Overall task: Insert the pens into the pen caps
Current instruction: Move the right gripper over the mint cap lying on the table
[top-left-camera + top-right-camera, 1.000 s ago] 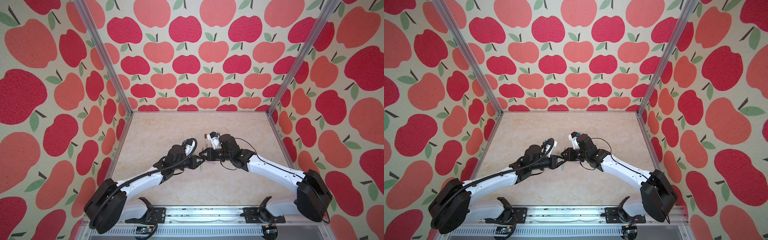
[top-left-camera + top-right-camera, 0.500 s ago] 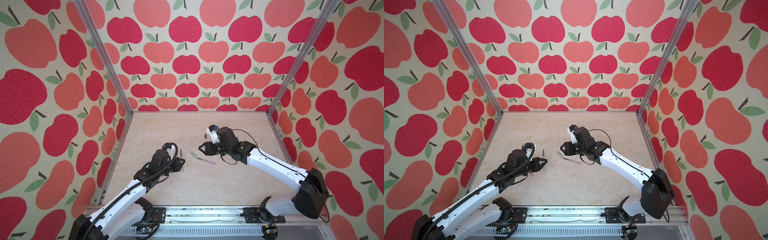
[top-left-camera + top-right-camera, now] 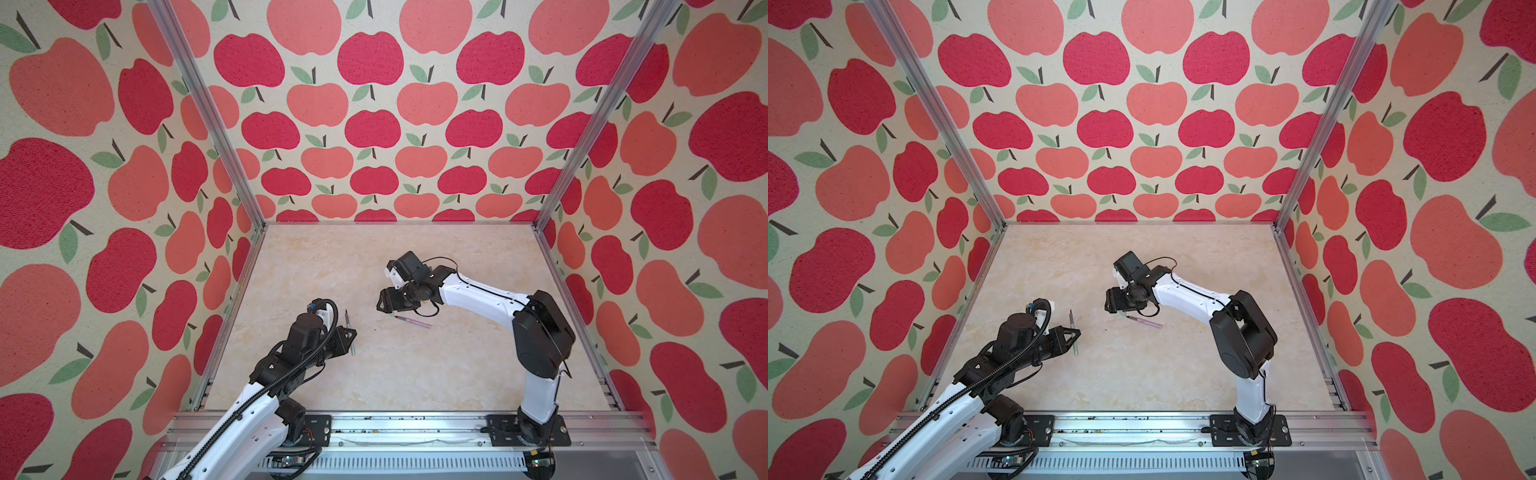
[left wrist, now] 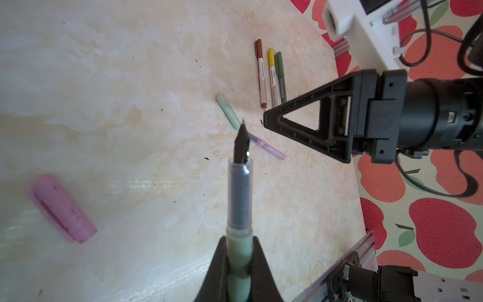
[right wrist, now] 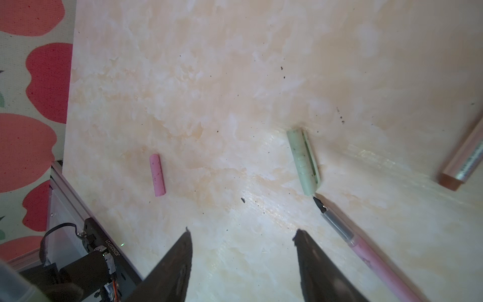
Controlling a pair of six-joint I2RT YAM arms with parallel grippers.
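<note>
Top views, both: left gripper [image 3: 353, 332] sits left of centre, toward the near side. Its jaws are clamped on the pale green pen [image 3: 353, 349], dark tip aimed at the far wall. Right gripper [image 3: 381, 302] hangs about mid-counter, pointing left. Pink pen [image 3: 414, 322] lies flat on the counter [image 3: 395, 382] just near-side of that gripper, uncapped, dark tip to the left, not in any jaws. Same layout in the paired view: left gripper [image 3: 1076, 331], pink pen [image 3: 1145, 322].

Left wrist view: jaws tight on the pale green barrel, with the clear section and black tip sticking out past them, up off the counter. Pink cap [image 4: 62, 208] lies alone, well apart from the rest. Pale green cap [image 4: 228, 112] lies just beside the pink pen's tip end. Beyond them three capped pens lie side by side: brown-capped pen [image 4: 261, 73], yellow-capped pen [image 4: 272, 75], dark green pen [image 4: 280, 75]. Right gripper shows side-on here, so I can't tell its gap.

Right wrist view: jaws stand apart with nothing between them, over bare counter. Pink pen's tip [image 5: 320, 205] nearly meets the end of the pale green cap [image 5: 304, 162]; can't tell if touching. Pink cap [image 5: 157, 174] is well apart from both.
</note>
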